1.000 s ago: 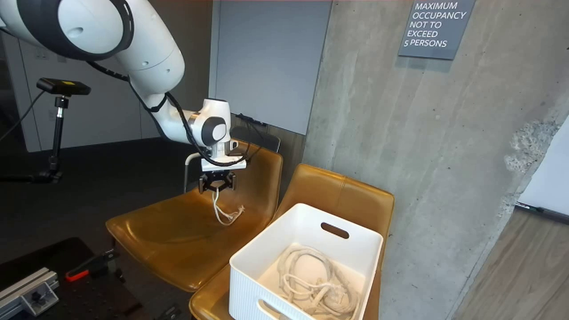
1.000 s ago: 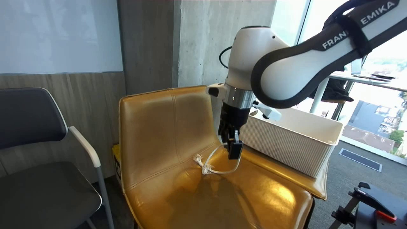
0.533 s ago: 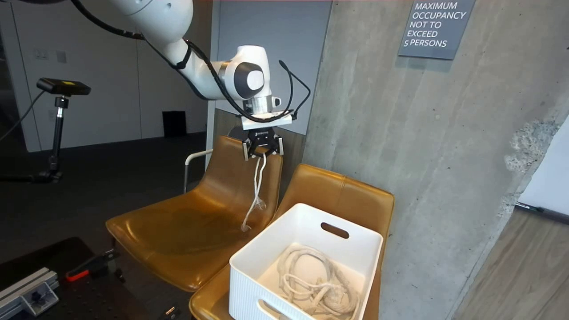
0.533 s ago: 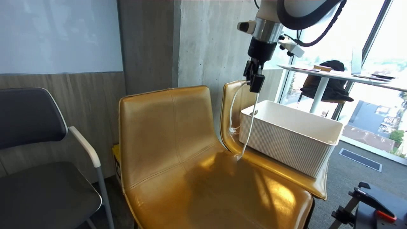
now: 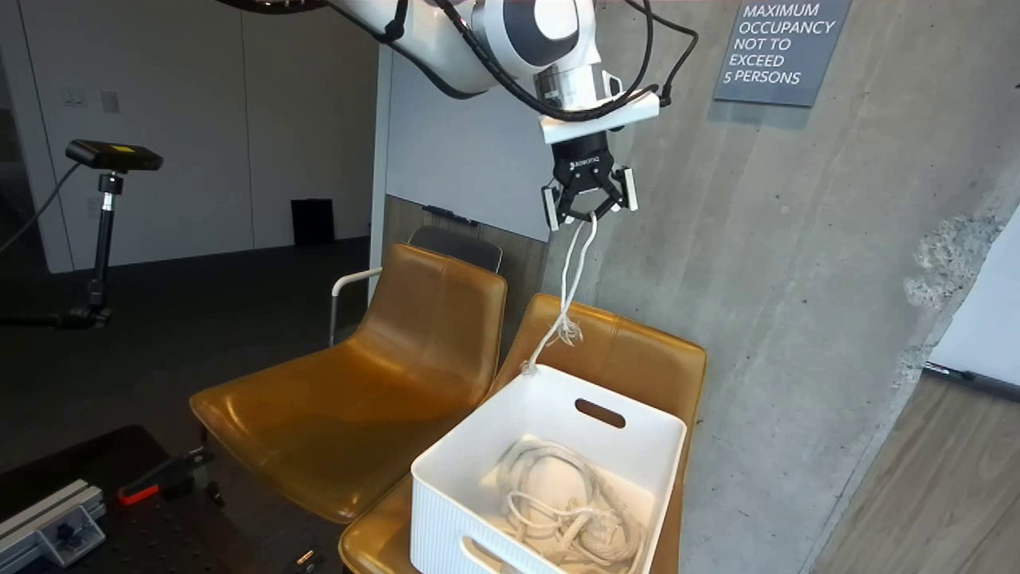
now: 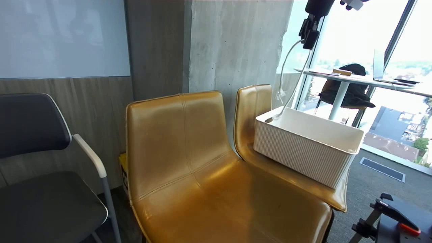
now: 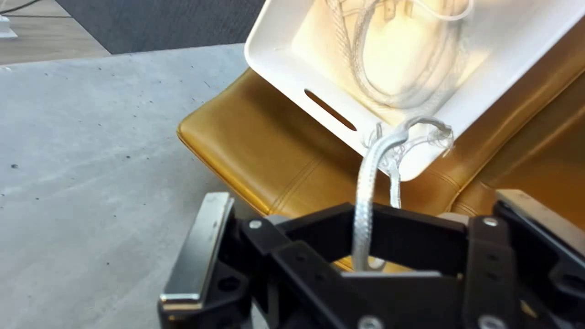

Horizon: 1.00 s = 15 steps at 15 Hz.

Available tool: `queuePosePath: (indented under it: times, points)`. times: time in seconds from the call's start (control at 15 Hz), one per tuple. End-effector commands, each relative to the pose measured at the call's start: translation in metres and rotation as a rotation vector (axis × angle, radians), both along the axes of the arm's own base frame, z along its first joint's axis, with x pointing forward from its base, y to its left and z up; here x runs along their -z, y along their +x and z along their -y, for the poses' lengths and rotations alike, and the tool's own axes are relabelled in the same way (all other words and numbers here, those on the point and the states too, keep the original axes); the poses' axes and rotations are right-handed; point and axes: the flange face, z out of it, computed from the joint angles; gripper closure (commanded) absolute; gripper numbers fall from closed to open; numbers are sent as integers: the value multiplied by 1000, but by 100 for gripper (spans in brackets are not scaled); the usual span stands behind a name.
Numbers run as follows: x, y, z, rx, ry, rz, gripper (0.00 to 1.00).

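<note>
In an exterior view, a tan chair (image 5: 319, 406) stands left of centre; a white bin (image 5: 494, 440) at lower centre holds coiled rope (image 5: 598, 530). A frayed white cord (image 5: 565, 299) dangles to the bin's top corner, the pincer (image 5: 591, 215) clamped on it at upper centre; an occupancy sign (image 5: 782, 52) hangs upper right.

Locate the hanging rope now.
In an exterior view, the white rope hangs right of center from the claw, its lowest end near the white bin.

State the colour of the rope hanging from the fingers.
The rope is white, showing best in the wrist view.
</note>
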Motion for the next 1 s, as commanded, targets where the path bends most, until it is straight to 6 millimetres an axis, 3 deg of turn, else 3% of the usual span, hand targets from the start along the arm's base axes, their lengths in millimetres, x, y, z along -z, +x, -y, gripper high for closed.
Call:
queuePosePath:
  times: [0.0, 0.13, 0.33, 0.67, 0.73, 0.8, 0.93]
  points:
    - [-21, -7, 50, 49, -14, -3, 100]
    - [-8, -12, 62, 70, -11, -15, 100]
    - [32, -16, 65, 77, -5, -62, 100]
    - [98, -32, 88, 105, 24, -159, 100]
    - [108, -35, 90, 113, 35, -166, 75]
    - [118, -36, 90, 119, 47, -170, 74]
    - [136, -37, 83, 117, 69, -160, 60]
